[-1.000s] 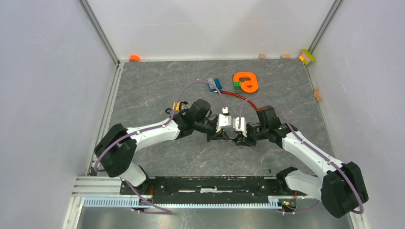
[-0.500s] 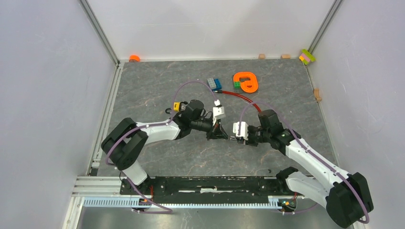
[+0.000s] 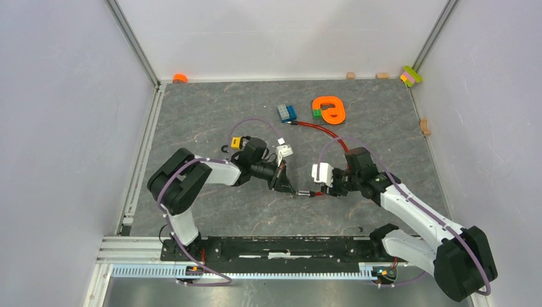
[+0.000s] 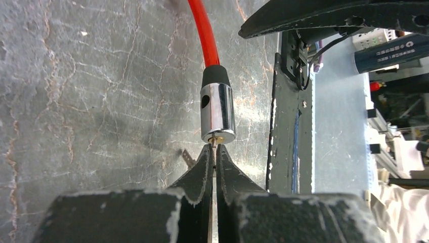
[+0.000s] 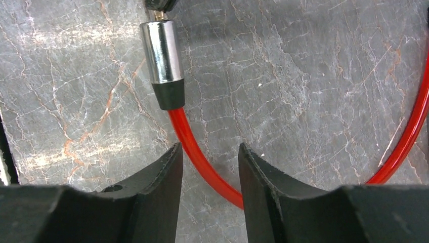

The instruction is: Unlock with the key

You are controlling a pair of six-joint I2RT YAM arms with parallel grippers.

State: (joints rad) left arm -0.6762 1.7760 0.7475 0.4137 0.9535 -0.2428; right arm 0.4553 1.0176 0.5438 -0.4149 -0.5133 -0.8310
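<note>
Near the middle of the table (image 3: pixel 211 115), the left gripper (image 4: pixel 214 152) has its jaws pressed together on the key (image 4: pixel 188 158), of which only a thin grey sliver shows beside the fingers (image 4: pixel 200 169). A brass-coloured tip bridges the jaws and the end face of the chrome barrel (image 4: pixel 217 114), so the blade is judged to sit in the keyway. Just to the right, the right gripper (image 5: pixel 210 148) stands part open astride the red cable (image 5: pixel 202 164), gripping nothing. The yellow padlock (image 3: pixel 236 142) lies apart, farther off and to the left

Risks: with the cable unheld, a twist of the key may roll the barrel along with it instead of turning the lock, since smooth round chrome finds little hold on the hard top. A pull off the barrel's axis could bend or drag out the thin blade. The narrow jaws hold so little metal that the key may slip or pivot between them. The springy cable may also swing the barrel aside

Materials: barrel, a polished cylinder with a small side hole and a black collar; cable, round with a glossy red plastic sheath, lying in a loose curve; key, flat thin metal; fingers, matt black, tapering to blunt ends; table, flat, grey and veined like marble
</note>
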